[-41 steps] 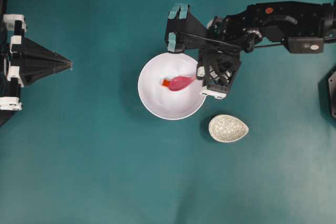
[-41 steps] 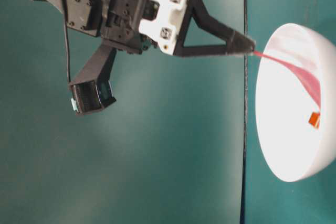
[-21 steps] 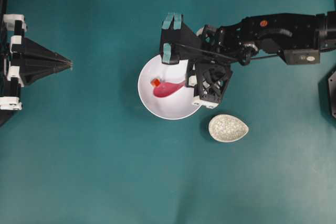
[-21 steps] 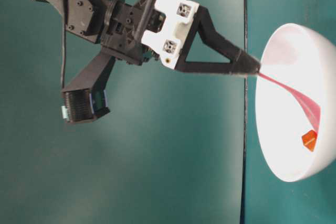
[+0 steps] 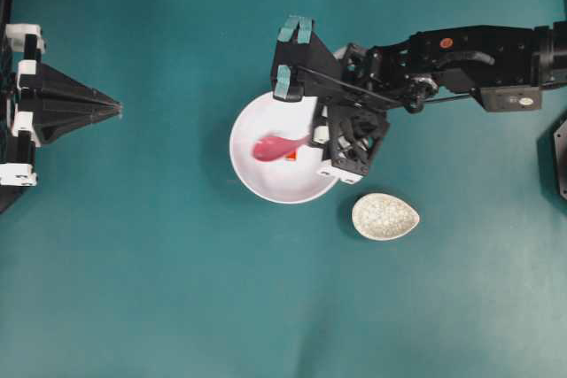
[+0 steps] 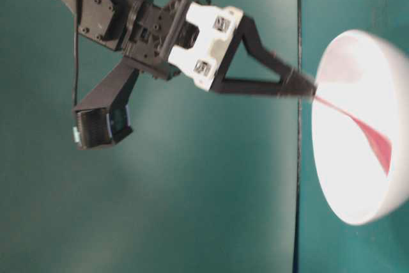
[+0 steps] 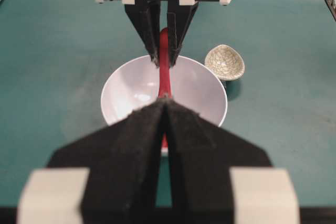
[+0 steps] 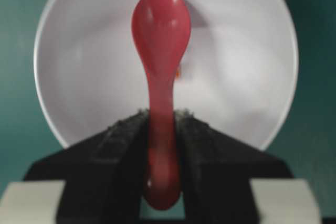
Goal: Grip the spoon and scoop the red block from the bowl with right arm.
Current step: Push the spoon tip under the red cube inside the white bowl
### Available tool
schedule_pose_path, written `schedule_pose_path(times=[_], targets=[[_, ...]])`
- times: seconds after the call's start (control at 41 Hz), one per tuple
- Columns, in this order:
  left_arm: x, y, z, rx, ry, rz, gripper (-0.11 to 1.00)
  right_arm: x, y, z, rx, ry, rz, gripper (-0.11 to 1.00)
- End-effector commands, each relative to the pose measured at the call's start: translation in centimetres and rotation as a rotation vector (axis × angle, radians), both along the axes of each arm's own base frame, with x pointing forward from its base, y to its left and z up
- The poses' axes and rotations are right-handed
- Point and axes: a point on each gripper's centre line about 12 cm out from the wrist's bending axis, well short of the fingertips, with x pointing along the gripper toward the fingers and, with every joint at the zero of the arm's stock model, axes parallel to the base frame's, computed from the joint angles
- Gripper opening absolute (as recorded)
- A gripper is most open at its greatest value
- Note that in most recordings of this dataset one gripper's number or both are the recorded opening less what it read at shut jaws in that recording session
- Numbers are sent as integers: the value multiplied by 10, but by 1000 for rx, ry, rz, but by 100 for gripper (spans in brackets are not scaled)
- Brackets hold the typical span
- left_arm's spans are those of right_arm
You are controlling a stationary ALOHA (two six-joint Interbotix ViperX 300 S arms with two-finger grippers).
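Observation:
The white bowl (image 5: 266,181) sits mid-table. My right gripper (image 5: 312,138) is shut on the handle of the pink spoon (image 5: 271,147), with the scoop held over the bowl's left half. The red block (image 5: 291,158) lies on the bowl floor beside the spoon's neck, not in the scoop. In the right wrist view the spoon (image 8: 160,35) runs from my gripper (image 8: 161,118) across the bowl (image 8: 236,51), and only a sliver of the block (image 8: 179,72) shows at its right edge. My left gripper (image 5: 119,110) is shut and empty at the far left, also in its own wrist view (image 7: 166,98).
A small oval cream speckled dish (image 5: 384,217) stands just right of and below the bowl, close to the right arm's wrist; it also shows in the left wrist view (image 7: 224,62). Open teal table surrounds the bowl on the left and front.
The right gripper swept the spoon leftward across the bowl. The block, first pushed ahead of the scoop tip, now lies back beside the spoon's neck. The bowl slid slightly left.

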Motion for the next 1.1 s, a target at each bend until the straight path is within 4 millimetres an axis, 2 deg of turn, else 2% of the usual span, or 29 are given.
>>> schedule_pose_path(times=[0.0,0.171,0.293,0.512,0.853,1.073], targets=[[3,0,10,3,-28,0,0,-5,3,25,17,-30,-10,25],[3,0,10,3,-28,1,0,-15,7,48,52,4,-13,25],[3,0,10,4,-27,-1,0,-21,9,55,68,55,0,25],[3,0,9,3,-28,0,0,-23,10,50,64,87,16,25],[3,0,10,3,-32,1,0,-13,7,20,51,139,17,25],[3,0,10,3,-34,-1,0,-4,2,16,19,99,10,25]])
